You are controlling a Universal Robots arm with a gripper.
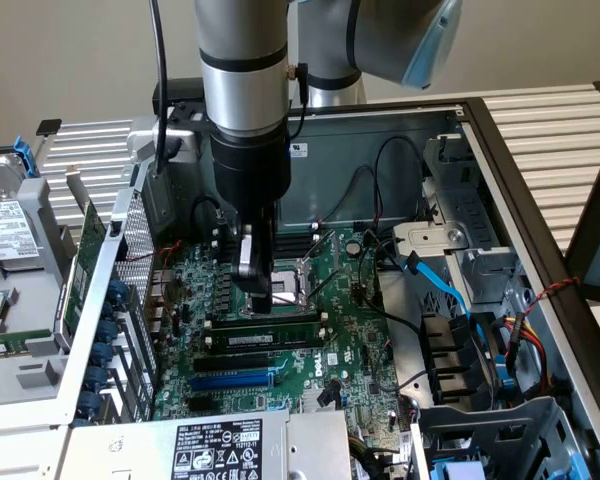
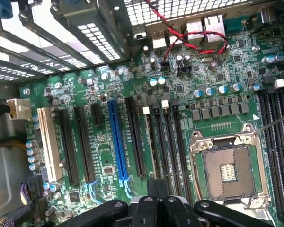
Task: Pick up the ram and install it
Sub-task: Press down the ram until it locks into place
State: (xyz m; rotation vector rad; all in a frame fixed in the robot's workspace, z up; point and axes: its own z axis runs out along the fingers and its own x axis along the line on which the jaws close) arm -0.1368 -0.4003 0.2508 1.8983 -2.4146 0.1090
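The ram (image 1: 280, 335), a narrow green stick with a white label, stands upright in a black memory slot on the motherboard (image 1: 360, 340), beside the processor socket (image 1: 305, 275). My gripper (image 1: 262, 306) points straight down over the stick's top edge near its middle, fingers shut together. Whether the tips press on it I cannot tell. In the wrist view the ram (image 2: 150, 142) appears edge-on among the parallel slots, running up to my shut gripper (image 2: 157, 188).
A blue expansion slot (image 2: 117, 142) and black slots lie beside the memory slots. Red wires (image 2: 194, 38) cross near the rear ports. Blue cables (image 1: 440, 285) and drive bays crowd the exterior view's right. A green card (image 1: 85, 260) stands outside the case, and a power supply (image 1: 220, 450) sits in front.
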